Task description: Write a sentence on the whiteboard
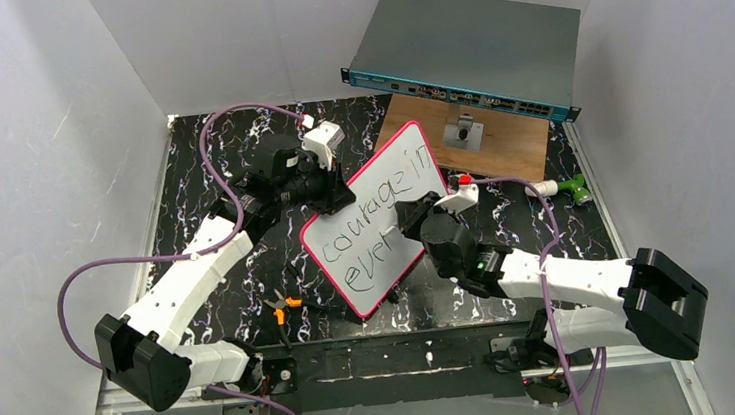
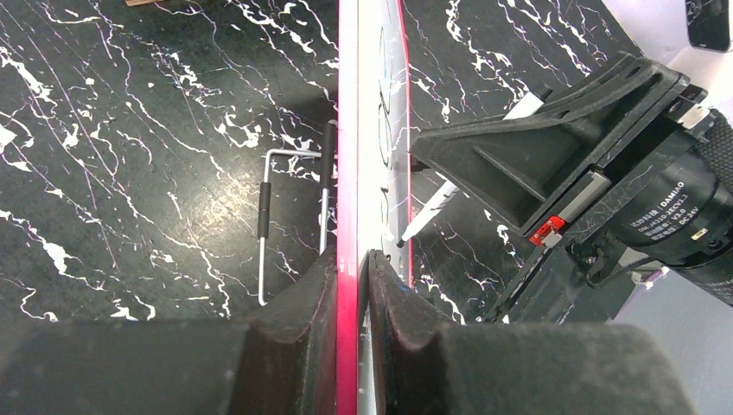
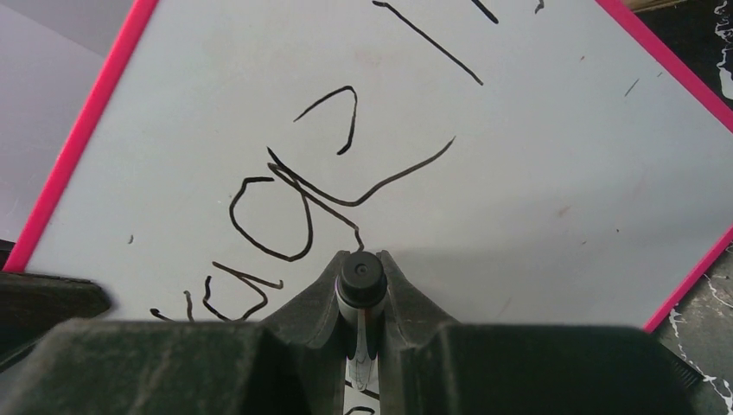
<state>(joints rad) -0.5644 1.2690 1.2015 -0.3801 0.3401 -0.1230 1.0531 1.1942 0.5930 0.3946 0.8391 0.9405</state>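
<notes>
Right gripper clamped on a black marker, tip at the whiteboard. Left gripper pinches the whiteboard's pink edge. Whiteboard tilted up just in front of the network switch, sentence reading "courage in ever".

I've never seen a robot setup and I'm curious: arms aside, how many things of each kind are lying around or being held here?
Whiteboard: 1 (bent wire frame behind it counted with it)
Marker: 1
Switch box: 1
Wooden board: 1
Small grey fitting: 1
Hand tools: 2 (pliers, green-handled tool)
Total: 7
</notes>
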